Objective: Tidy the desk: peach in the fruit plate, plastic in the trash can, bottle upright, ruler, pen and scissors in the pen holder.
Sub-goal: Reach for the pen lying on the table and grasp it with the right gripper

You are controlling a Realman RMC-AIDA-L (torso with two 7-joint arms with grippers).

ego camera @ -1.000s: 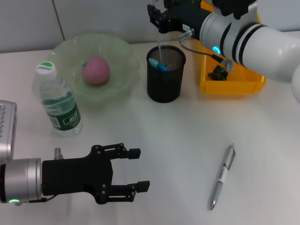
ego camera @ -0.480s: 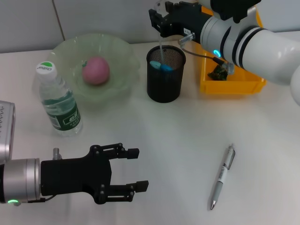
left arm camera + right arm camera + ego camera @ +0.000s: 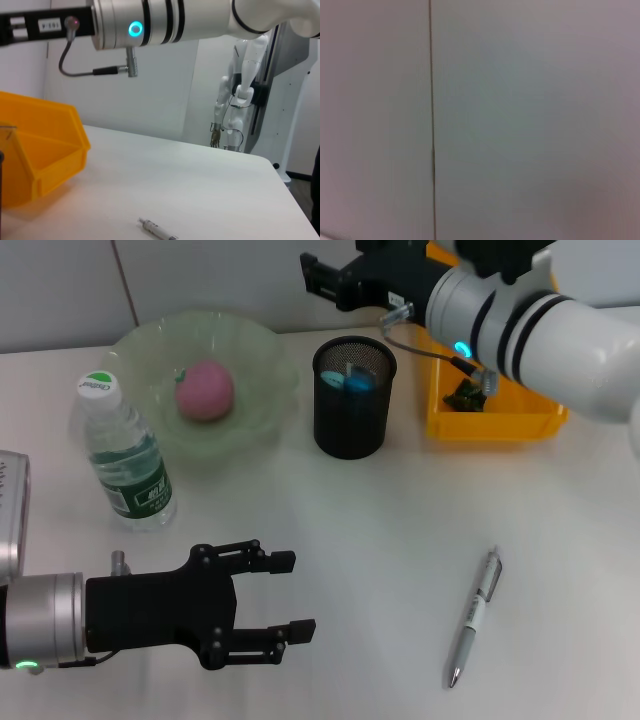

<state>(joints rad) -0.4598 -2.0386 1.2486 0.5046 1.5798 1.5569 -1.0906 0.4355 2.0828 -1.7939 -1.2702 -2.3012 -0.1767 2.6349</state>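
The pink peach (image 3: 205, 390) lies in the green fruit plate (image 3: 262, 352). The bottle (image 3: 125, 455) stands upright to the plate's left. Blue scissors handles (image 3: 357, 382) and a clear ruler (image 3: 349, 368) sit inside the black mesh pen holder (image 3: 352, 425). A dark piece of plastic (image 3: 465, 395) lies in the yellow bin (image 3: 490, 425). The pen (image 3: 473, 620) lies on the table at front right, also seen in the left wrist view (image 3: 157, 230). My right gripper (image 3: 322, 278) hovers open behind and above the holder. My left gripper (image 3: 290, 595) is open low at front left, holding nothing.
The yellow bin (image 3: 42, 155) stands at the back right beside the pen holder. A grey device edge (image 3: 12, 510) sits at the far left. The right wrist view shows only a wall. Bare table lies between my left gripper and the pen.
The ruler held upright over the pen holder has dropped inside it. My right gripper let go and shifted slightly left. My left arm barely moved.
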